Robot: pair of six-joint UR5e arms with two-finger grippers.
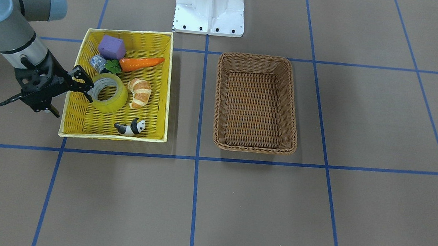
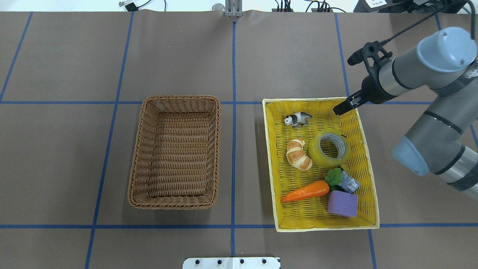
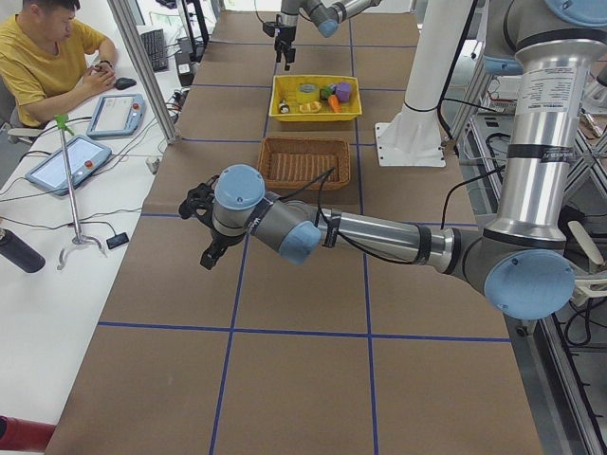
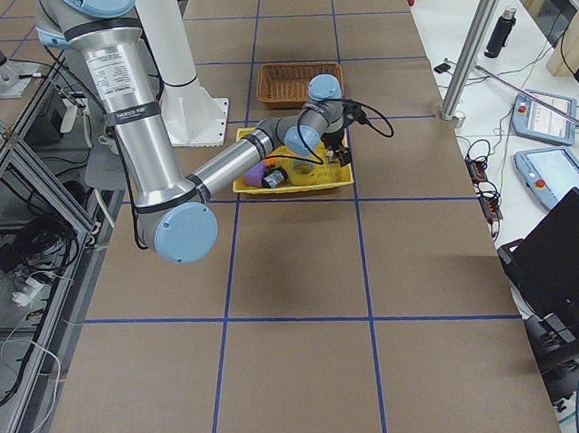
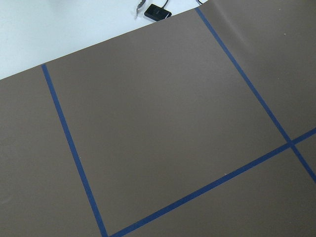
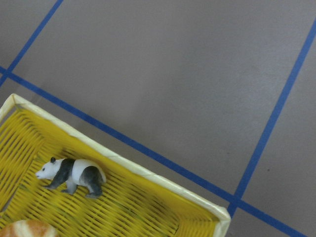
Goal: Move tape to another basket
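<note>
The yellow-green tape roll lies flat in the yellow tray, also seen in the overhead view. My right gripper hovers over the tray's edge just beside the tape, apart from it, with its jaws open and empty; in the overhead view it is over the tray's far right corner. The brown wicker basket stands empty to the tray's left, and shows in the front view too. My left gripper hangs over bare table far from both; it is open.
The tray also holds a panda figure, a croissant, a carrot, a purple block and a small blue-white cylinder. The white robot base stands behind. An operator sits at the table's side.
</note>
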